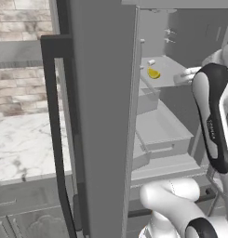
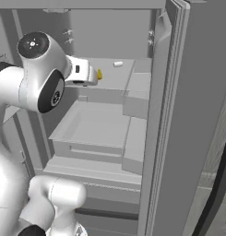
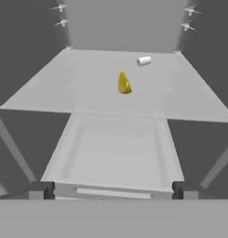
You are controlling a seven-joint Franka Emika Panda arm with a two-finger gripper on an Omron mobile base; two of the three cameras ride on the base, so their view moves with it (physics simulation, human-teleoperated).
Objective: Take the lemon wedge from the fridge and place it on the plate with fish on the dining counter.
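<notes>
Risk: lemon wedge (image 3: pixel 124 83) likely nudged toward the back of the fridge (image 1: pixel 101 116) if fingers close off-centre on so small a piece.
Arm: reaching level into the fridge, short of the lemon wedge.
Gripper (image 3: pixel 113 189): fingers wide apart, empty.
Lemon wedge: mid-shelf (image 3: pixel 87 88), near a small white cylinder (image 3: pixel 144 60).

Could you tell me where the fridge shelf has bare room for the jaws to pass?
The shelf is bare left of the lemon wedge and along its front edge. Right-rear is tighter, where a small white cylinder lies behind the wedge.
</notes>
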